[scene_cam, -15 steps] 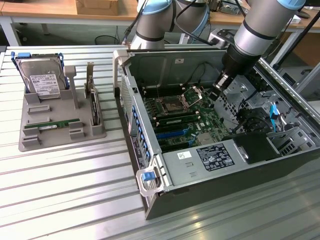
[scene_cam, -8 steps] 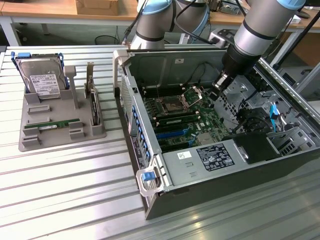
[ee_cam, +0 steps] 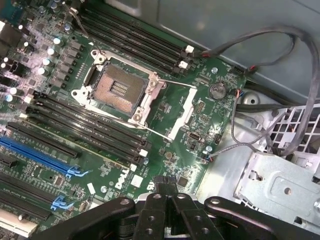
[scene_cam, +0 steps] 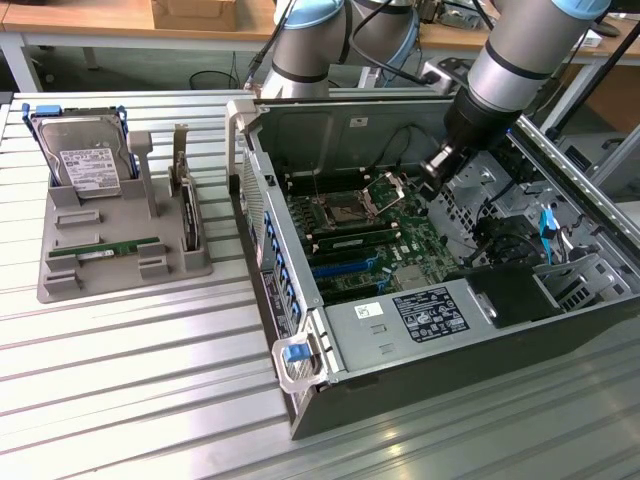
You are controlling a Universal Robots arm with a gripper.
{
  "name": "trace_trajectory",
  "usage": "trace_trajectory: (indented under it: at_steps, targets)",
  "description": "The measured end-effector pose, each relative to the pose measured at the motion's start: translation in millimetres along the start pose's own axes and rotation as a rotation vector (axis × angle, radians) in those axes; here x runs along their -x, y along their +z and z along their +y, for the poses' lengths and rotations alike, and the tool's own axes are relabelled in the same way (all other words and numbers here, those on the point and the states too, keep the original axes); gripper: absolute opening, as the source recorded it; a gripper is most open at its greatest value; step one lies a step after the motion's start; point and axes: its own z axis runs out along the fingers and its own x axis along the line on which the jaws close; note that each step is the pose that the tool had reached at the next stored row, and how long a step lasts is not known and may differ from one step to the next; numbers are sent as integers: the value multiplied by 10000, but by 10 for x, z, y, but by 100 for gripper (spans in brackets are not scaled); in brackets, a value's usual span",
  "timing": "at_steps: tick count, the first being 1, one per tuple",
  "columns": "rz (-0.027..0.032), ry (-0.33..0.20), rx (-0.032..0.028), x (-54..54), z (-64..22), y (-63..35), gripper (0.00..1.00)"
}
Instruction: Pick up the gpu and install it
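The pincer (ee_cam: 165, 192) is closed with nothing between its fingers, poised above the green motherboard (ee_cam: 165, 107) near the open processor socket (ee_cam: 116, 89) inside the computer case (scene_cam: 420, 330). Well apart from it, at the exterior view's left, a green memory stick (scene_cam: 105, 249) lies flat in the grey holder tray (scene_cam: 120, 275) on the tabletop (scene_cam: 130, 380), in front of the upright hard drive (scene_cam: 85, 160).

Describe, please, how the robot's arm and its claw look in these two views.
The arm is built of light grey cylindrical segments with dark bands at the joints, ending in a black wrist section. Black cables run behind it. In the wrist view, the claw is matte black metal with jointed linkages and round pivot pins.
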Motion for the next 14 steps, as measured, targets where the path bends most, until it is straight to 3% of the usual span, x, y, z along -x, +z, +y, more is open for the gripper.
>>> trace_trajectory:
  at_steps: [14]
  targets:
    - [-164, 1922, -81, 0, 0, 0, 11]
